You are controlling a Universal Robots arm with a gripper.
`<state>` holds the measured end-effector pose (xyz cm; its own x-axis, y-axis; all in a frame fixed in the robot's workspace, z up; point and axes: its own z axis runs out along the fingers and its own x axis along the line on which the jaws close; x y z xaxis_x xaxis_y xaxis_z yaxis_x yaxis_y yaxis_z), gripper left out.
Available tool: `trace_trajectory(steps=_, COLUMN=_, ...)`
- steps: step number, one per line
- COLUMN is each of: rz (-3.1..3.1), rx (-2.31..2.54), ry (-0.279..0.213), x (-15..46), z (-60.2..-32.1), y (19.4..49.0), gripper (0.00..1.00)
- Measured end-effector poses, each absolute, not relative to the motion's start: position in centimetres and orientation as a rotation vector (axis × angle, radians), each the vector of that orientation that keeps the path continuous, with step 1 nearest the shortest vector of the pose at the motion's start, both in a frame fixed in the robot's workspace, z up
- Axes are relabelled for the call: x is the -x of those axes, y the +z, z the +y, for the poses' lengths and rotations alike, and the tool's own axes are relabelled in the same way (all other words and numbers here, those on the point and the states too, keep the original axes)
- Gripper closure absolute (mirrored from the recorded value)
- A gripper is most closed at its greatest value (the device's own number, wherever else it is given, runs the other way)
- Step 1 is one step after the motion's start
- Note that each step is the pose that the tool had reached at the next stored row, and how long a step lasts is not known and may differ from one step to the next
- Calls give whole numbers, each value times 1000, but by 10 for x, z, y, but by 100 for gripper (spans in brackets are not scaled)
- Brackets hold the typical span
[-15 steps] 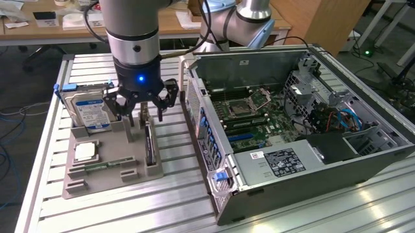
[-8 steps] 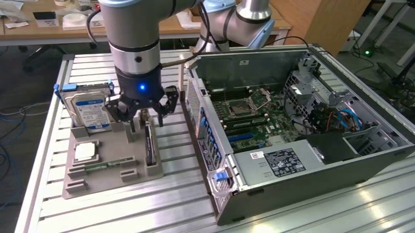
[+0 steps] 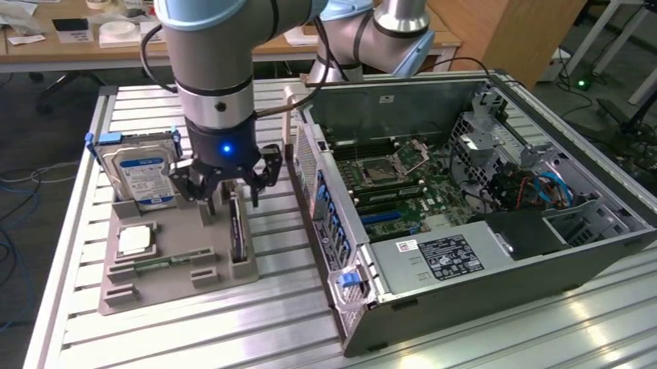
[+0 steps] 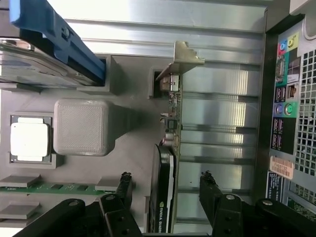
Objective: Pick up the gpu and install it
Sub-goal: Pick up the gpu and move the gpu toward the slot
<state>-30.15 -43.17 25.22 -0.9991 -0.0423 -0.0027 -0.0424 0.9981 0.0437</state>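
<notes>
gpu [image 4: 165, 190]: seen edge-on, fan face hidden, one end cut off at the wrist view's edge
power supply label [image 3: 450, 257]: print too small to read

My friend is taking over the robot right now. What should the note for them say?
Gripper: open, with fingers on either side of the gpu, not touching it.
Gpu: standing on edge in its slot in the grey holder, beside the open computer case.
Done: the gripper is lined up over the card.
Left: the card is not yet gripped or lifted, and not yet in the case.
</notes>
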Motion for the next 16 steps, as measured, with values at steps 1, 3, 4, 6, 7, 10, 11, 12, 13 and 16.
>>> trace_trajectory(steps=1, rz=3138, rx=66, ry=69, x=302, z=-432, y=250, gripper=34)
trace_trajectory(steps=3, rz=3138, rx=60, ry=69, x=302, z=-432, y=247, gripper=34)
trace_trajectory(steps=4, rz=3138, rx=51, ry=69, x=302, z=-432, y=245, gripper=34)
trace_trajectory(steps=6, rz=3138, rx=25, ry=67, x=302, z=-432, y=241, gripper=34)
trace_trajectory(steps=7, rz=3138, rx=18, ry=67, x=302, z=-432, y=240, gripper=34)
trace_trajectory(steps=10, rz=3138, rx=15, ry=67, x=302, z=-432, y=234, gripper=34)
trace_trajectory(steps=11, rz=3138, rx=15, ry=67, x=302, z=-432, y=232, gripper=34)
trace_trajectory(steps=12, rz=3138, rx=14, ry=67, x=302, z=-432, y=230, gripper=34)
trace_trajectory(steps=13, rz=3138, rx=14, ry=67, x=302, z=-432, y=229, gripper=34)
trace_trajectory(steps=16, rz=3138, rx=14, ry=67, x=302, z=-432, y=223, gripper=34)
